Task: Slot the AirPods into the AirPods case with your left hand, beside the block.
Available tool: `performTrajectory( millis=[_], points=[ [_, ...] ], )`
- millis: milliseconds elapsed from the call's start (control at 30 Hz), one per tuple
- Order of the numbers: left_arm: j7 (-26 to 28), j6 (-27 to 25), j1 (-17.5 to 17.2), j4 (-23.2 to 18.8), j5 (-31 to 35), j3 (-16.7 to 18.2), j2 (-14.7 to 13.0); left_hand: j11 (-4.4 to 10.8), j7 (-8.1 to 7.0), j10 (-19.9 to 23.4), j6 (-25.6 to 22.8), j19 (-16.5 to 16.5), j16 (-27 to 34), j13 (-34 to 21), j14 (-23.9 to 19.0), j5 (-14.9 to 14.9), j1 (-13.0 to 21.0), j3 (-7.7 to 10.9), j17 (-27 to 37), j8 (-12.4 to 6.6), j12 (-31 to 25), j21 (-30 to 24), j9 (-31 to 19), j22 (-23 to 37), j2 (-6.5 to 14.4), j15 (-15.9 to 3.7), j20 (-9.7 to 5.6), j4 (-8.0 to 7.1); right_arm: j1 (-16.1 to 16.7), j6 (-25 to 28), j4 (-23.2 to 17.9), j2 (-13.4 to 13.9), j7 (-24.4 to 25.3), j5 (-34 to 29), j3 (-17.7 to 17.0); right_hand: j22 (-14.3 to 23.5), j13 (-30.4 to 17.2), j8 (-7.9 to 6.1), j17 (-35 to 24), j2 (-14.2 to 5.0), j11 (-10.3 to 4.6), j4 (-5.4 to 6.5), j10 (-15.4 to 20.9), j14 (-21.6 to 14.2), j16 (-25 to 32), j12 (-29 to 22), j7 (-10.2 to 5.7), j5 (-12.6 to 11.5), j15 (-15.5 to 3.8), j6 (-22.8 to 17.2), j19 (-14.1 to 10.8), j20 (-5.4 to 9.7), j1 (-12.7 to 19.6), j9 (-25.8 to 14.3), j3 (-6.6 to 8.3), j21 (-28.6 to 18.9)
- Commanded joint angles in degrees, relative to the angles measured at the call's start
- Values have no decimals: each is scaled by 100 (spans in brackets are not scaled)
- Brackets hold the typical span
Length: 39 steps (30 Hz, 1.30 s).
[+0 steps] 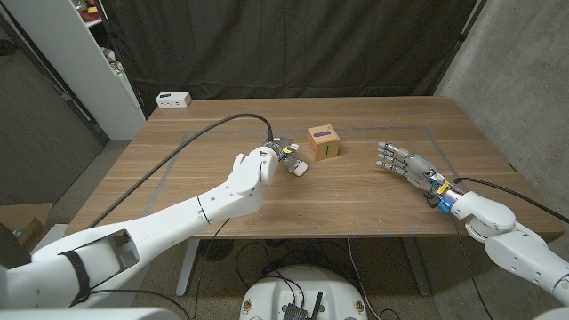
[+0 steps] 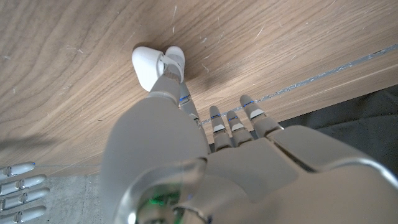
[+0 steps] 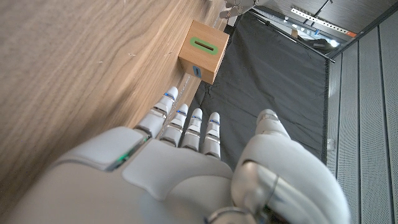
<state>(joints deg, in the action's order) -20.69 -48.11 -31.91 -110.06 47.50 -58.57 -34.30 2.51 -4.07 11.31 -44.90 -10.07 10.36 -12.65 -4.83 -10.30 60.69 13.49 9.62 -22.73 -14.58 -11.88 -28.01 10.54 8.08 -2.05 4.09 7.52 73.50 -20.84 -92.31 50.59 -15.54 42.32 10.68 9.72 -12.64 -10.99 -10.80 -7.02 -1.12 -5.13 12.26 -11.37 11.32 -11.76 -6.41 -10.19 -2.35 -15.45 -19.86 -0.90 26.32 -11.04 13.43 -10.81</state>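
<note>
— Where was the AirPods case [image 1: 298, 167] relative to the left robot hand [image 1: 283, 156]?
— Right at its fingertips, white, with the wooden surface [image 1: 222, 142] beneath. In the wrist view one finger touched the case; whether the left robot hand actually gripped it, I couldn't tell.
— And around it?
— The wooden block [image 1: 323, 142] stood just beyond, near the case but apart. The right robot hand [image 1: 400, 163] waited well off to the side, fingers spread, holding nothing. Farthest back, a small white box [image 1: 173, 100] sat at the surface's far corner.

Left hand [image 2: 186, 162], fingertip on white AirPods case [image 2: 147, 62], wooden table [image 2: 74, 74]
</note>
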Motion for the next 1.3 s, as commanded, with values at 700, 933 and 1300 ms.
performTrajectory(
  millis=[700,933,1300],
  points=[
    [228,-606,-141,-267,153,-176,37,56,23,143,-105,-89,13,-34,-150,15,-157,-61,-1,-29,-42,-47,-79,17,22,-195,29,-40,136,-90,29,42,-137,67,-77,15,-21,-50,-27,-56,-3,-43,46,8,47,-27,-22,5,-365,-36,13,-27,-20,-32,2,-22],
    [135,-853,-123,-365,465,-348,54,66,23,174,-127,-94,14,-35,-174,17,-198,-73,-1,-28,-51,-48,-85,19,36,-195,30,-59,147,-128,77,56,-223,92,-92,15,-21,-48,-29,-52,12,-44,61,8,48,-33,-17,7,-368,-34,12,-27,-35,-32,-2,-22],
    [65,-1258,-285,-633,936,-412,71,93,67,253,-183,-119,24,-35,-249,24,-254,-92,-2,-48,-75,-56,-118,21,37,-212,50,-70,42,-168,214,17,-400,141,-50,15,-21,-49,-30,-57,-1,-47,63,8,47,-34,-27,6,-369,-39,11,-33,-50,-31,1,-23]
  ],
)
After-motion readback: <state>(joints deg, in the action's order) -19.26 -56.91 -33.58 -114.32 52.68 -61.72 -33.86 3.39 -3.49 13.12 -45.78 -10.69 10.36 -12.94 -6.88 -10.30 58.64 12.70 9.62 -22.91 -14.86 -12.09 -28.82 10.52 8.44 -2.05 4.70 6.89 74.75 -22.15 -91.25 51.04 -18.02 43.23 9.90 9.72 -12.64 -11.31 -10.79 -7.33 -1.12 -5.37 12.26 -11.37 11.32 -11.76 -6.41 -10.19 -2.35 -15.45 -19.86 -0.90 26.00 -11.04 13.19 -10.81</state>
